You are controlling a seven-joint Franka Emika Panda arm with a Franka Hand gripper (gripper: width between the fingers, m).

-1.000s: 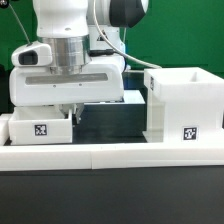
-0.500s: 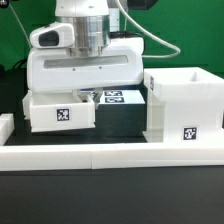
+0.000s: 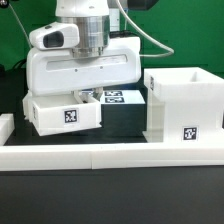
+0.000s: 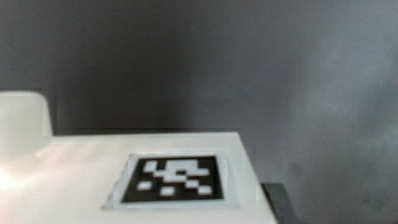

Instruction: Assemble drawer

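Above the bench's middle, behind the rail (image 3: 110,156) along its front edge, the gripper (image 3: 84,97), pinching the level tray (image 3: 64,116), should keep it level while approaching the casing (image 3: 186,100).

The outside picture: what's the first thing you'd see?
The big white robot arm fills the top middle, with a small tagged tray just beneath it. On the exterior view's right stands a tall open white box, also tagged.
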